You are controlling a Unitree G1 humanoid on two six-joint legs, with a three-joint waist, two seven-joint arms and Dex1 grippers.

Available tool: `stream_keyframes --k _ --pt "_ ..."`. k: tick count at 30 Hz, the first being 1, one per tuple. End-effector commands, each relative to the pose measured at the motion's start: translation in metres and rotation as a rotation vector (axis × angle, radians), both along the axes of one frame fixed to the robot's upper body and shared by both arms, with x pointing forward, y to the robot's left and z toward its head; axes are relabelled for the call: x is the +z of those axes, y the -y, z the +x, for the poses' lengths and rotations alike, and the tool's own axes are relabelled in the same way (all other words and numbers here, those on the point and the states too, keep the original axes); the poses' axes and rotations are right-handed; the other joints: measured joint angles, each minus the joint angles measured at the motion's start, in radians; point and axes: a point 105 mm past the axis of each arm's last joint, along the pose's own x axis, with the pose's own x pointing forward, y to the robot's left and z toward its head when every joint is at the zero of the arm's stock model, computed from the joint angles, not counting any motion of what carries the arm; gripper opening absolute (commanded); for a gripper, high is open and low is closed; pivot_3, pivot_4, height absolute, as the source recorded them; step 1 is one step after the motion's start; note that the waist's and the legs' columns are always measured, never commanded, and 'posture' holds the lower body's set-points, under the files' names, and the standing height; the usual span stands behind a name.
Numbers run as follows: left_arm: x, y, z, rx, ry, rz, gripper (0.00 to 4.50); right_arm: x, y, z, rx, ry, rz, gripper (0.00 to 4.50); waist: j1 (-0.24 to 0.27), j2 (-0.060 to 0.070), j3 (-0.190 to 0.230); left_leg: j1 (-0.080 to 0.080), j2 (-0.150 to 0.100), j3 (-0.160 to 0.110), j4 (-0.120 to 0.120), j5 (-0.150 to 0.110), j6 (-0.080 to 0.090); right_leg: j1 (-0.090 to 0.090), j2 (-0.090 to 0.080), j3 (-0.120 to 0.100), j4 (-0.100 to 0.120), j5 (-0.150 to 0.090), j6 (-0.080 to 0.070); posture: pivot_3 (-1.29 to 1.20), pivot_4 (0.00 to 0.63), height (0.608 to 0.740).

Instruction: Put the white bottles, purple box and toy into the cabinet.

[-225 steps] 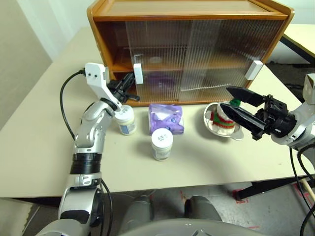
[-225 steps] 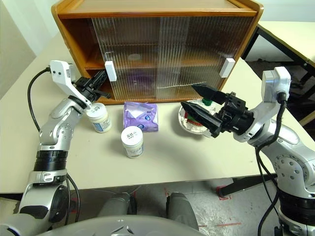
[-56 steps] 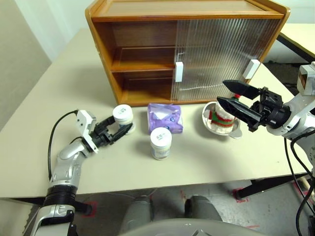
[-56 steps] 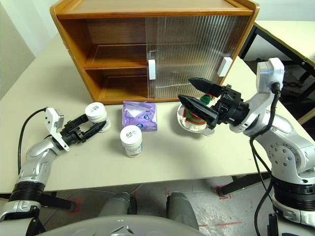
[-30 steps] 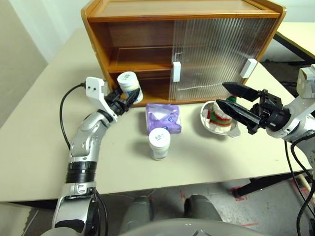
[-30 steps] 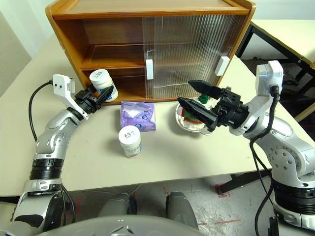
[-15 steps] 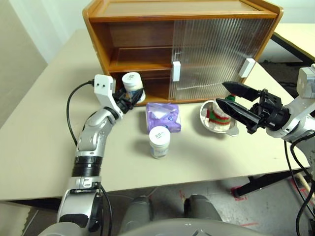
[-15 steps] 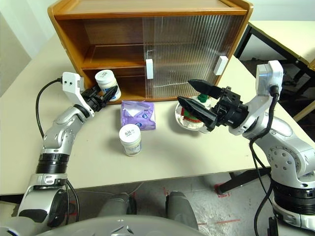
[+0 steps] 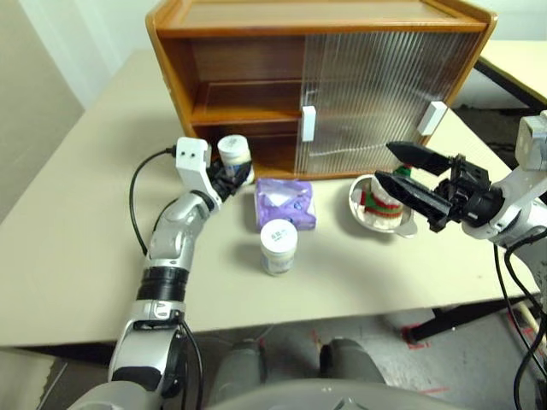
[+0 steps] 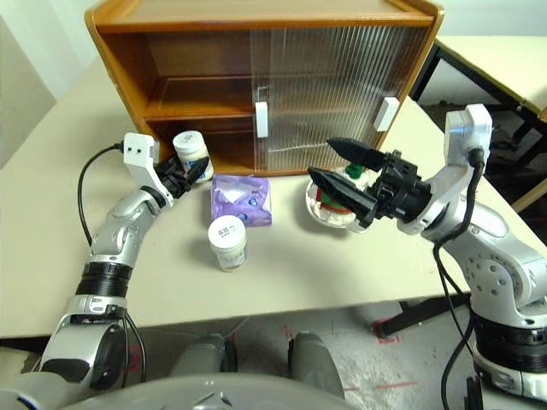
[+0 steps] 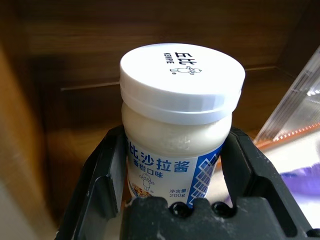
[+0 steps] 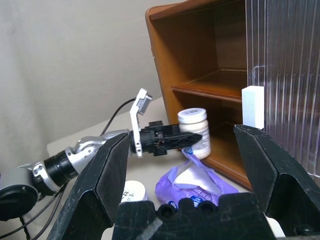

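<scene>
A large orange-brown cabinet [image 9: 256, 51] fills the upper centre of the left eye view on a beige counter [image 9: 77, 213], its ribbed sliding doors [image 9: 376, 85] pushed to the right so the left half stands open, showing an inner shelf [image 9: 244, 113] and the lower compartment.

At centre left, the left hand [image 9: 229, 173] grips one of the white bottles [image 9: 233, 156] around its body, fingers closed against both sides of the jar, at the front edge of the cabinet's lower left opening. The left wrist view shows this jar [image 11: 180, 115] upright between the black fingers [image 11: 102, 185], with dark wood behind it.

At centre right, the right hand [image 9: 400, 178] hangs above the counter with its two long fingers spread wide and nothing between them, just over a white bowl [image 9: 363, 212].

The purple box [image 9: 285, 202] lies in the middle of the frame, just in front of the cabinet. The toy [image 9: 385, 205], with its red and green stripes, sits in the bowl right of the box.

The second white bottle [image 9: 279, 246] stands upright on the counter, just below the purple box.
</scene>
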Motion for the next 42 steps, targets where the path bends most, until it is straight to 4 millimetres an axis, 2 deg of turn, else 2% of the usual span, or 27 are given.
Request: stream_keyframes --k 1,13,30,42 --pt "0.009 0.006 0.007 0.000 0.043 0.021 3.05 0.003 0.000 -0.002 -0.004 0.016 0.005 4.50 -0.001 0.000 0.000 0.000 0.000 0.000 0.000 0.000 0.000 0.000 0.000 0.000 0.000 0.000 0.000 -0.13 0.000 0.740" --pt "0.000 0.008 0.029 0.117 0.024 0.072 3.05 0.004 -0.001 -0.003 -0.007 0.018 0.005 4.50 -0.002 -0.001 0.000 0.000 0.000 0.000 0.001 0.000 0.000 0.000 0.000 0.000 0.000 0.000 0.001 -0.13 0.000 0.740" --pt "-0.006 0.043 0.046 0.120 0.020 0.074 3.05 0.005 -0.002 -0.003 -0.003 0.023 0.004 4.50 -0.003 -0.001 0.001 -0.001 -0.001 0.000 0.001 0.000 0.000 0.000 0.001 0.000 0.000 0.000 0.003 -0.15 0.000 0.740" --pt "-0.006 0.030 0.053 0.203 0.018 0.118 3.05 0.006 -0.001 -0.003 -0.010 0.024 0.002 4.50 -0.005 -0.001 0.001 -0.001 -0.001 0.000 0.001 0.000 0.000 0.000 0.000 0.000 0.000 0.000 0.005 -0.15 0.000 0.740"
